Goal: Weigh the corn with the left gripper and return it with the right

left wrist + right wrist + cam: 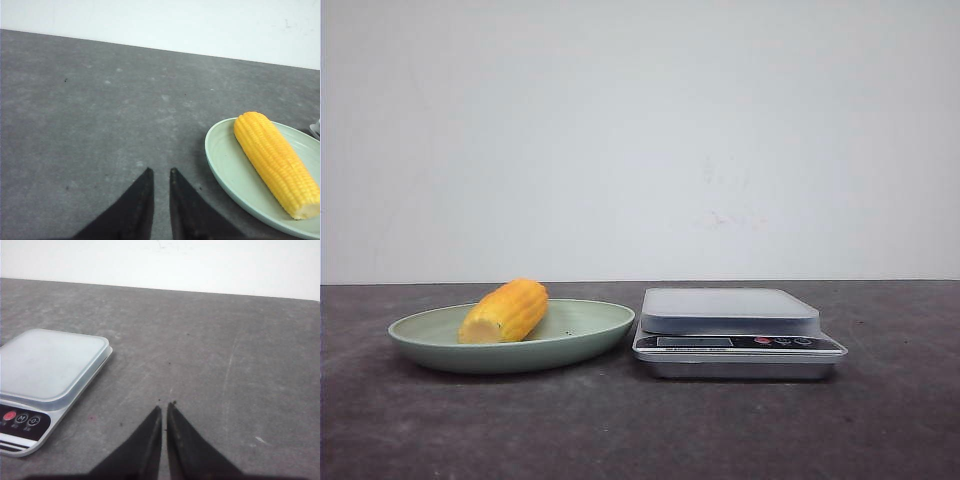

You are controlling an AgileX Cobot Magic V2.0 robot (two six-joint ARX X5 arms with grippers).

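Note:
The corn (505,311), a yellow-orange cob piece, lies on its side in a pale green plate (595,333) at the left of the table. In the left wrist view the corn (275,162) lies on the plate (222,160), off to one side of my left gripper (160,172). The left gripper hovers over bare table, its fingers nearly together with a narrow gap and nothing between them. My right gripper (165,406) is shut and empty over bare table beside the scale (45,365). Neither gripper shows in the front view.
A silver digital kitchen scale (730,312) with an empty platform stands just right of the plate, its display and buttons facing front. A white wall stands behind the dark grey table (640,430).

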